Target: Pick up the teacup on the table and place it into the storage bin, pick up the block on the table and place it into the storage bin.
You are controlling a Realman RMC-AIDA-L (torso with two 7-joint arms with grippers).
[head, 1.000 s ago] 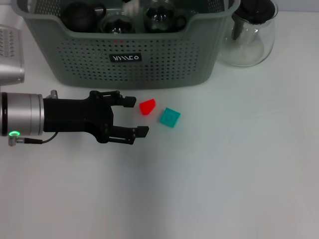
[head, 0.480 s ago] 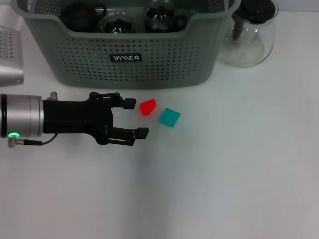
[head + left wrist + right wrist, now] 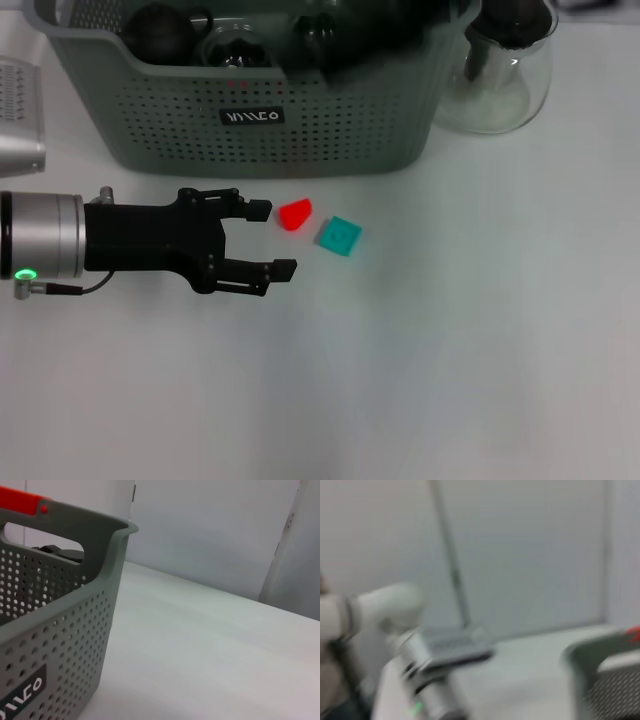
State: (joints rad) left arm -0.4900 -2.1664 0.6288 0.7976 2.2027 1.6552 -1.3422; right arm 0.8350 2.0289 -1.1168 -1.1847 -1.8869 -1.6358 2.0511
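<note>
The grey-green storage bin (image 3: 330, 120) stands at the back of the table; its corner and label also show in the left wrist view (image 3: 60, 645). A glass teacup (image 3: 236, 47) and dark round things lie inside it. A red block (image 3: 295, 213) and a teal block (image 3: 340, 236) lie on the table in front of the bin. My left gripper (image 3: 275, 238) is open and empty, just left of the red block, its fingers pointing at it. A dark shape that seems to be my right gripper (image 3: 390, 30) hangs over the bin's right part.
A clear glass teapot with a black lid (image 3: 500, 70) stands right of the bin. A grey perforated object (image 3: 20, 110) sits at the left edge. The bin's edge also shows in the blurred right wrist view (image 3: 605, 680).
A dark shape has come in over the right part of the bin and hides the glass cup there. My left gripper has barely moved.
</note>
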